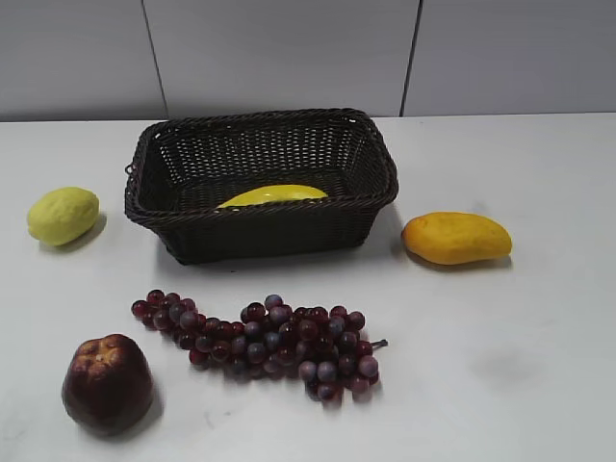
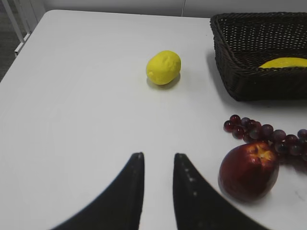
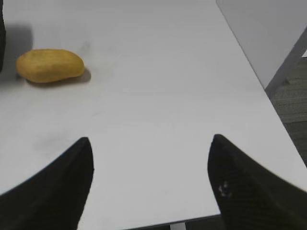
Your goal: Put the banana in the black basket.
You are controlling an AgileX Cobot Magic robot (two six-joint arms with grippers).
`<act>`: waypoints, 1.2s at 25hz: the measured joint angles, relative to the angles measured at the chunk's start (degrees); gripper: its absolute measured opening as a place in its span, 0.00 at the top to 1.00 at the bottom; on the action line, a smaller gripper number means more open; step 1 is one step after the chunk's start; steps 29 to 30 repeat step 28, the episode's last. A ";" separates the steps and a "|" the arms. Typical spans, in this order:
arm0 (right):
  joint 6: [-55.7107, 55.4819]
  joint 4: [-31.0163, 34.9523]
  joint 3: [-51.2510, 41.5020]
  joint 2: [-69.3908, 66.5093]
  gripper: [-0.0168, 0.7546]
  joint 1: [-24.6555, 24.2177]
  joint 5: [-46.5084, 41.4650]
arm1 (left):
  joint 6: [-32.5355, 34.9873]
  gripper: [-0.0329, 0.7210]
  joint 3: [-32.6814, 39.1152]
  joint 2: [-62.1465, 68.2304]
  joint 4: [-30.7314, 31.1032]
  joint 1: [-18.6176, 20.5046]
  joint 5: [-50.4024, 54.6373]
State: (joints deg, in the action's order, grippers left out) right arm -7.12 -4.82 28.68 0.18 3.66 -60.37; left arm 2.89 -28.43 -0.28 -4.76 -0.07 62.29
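Note:
The banana [image 1: 272,195] lies inside the black basket [image 1: 260,227], with only its yellow back showing over the front rim. It also shows in the left wrist view [image 2: 284,62], inside the basket [image 2: 240,81]. Neither gripper appears in the exterior view. My left gripper [image 2: 158,158] hovers over bare table to the left of the apple, its jaws a narrow gap apart with nothing between them. My right gripper [image 3: 149,143] is wide open and empty near the table's right front corner, far from the basket.
A lemon [image 1: 63,215] lies left of the basket and a mango [image 1: 455,238] lies right of it. A bunch of purple grapes [image 1: 265,339] and a dark red apple [image 1: 107,382] lie in front. The table's right edge [image 3: 249,62] is close to my right gripper.

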 joint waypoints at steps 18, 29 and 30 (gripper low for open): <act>2.76 4.19 -0.23 0.15 0.21 -1.41 0.06 | 0.00 0.69 0.00 0.00 0.04 0.00 0.00; 2.82 4.25 -0.23 0.15 0.21 -1.46 0.08 | 0.00 0.69 0.00 0.00 0.04 0.00 0.00; 2.82 4.25 -0.23 0.15 0.21 -1.46 0.08 | 0.00 0.69 0.00 0.00 0.04 0.00 0.00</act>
